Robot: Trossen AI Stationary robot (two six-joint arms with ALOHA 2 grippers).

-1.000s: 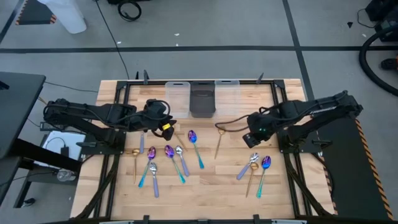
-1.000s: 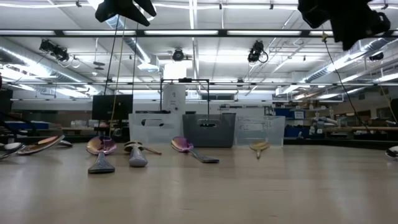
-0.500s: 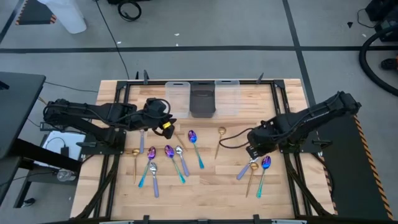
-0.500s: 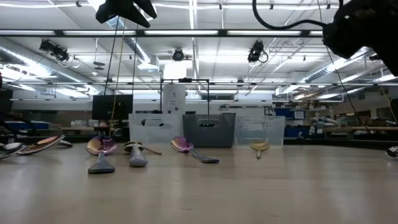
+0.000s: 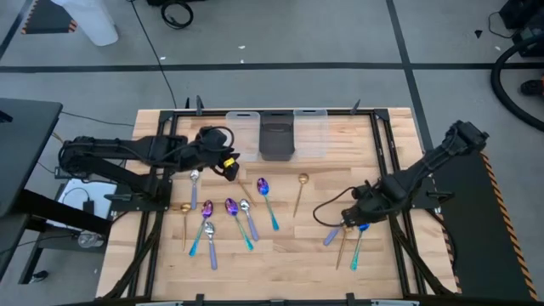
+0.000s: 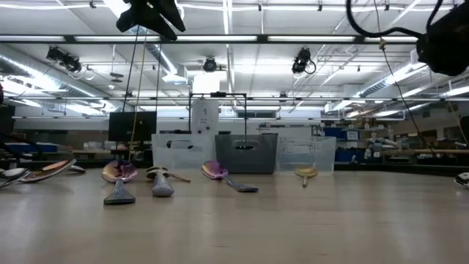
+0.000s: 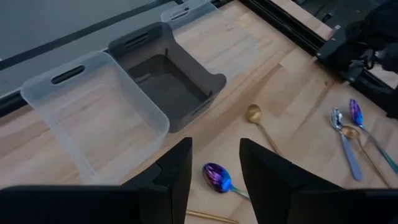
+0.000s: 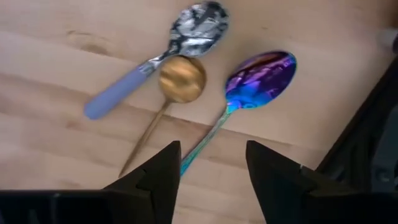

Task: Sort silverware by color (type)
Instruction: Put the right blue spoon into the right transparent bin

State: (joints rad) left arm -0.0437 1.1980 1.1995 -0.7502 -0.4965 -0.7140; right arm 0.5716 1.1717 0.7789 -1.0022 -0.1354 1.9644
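Spoons lying flat on table: mixed cluster (image 5: 223,219) at left-centre, lone gold spoon (image 5: 300,192) mid-table, three-spoon group (image 8: 199,81) at right, silver and gold bowls touching.

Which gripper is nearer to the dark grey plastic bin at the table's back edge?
Left. The left gripper hovers just beside the dark grey plastic bin; the right gripper is far off, over three spoons.

The right gripper (image 5: 351,219) now hangs low over the three spoons at the table's right side, having come down there from just behind them. Its fingers (image 8: 273,177) now stand apart, empty, seemingly wider than before. The left gripper (image 5: 229,163) has edged slightly toward the bins (image 5: 276,134).
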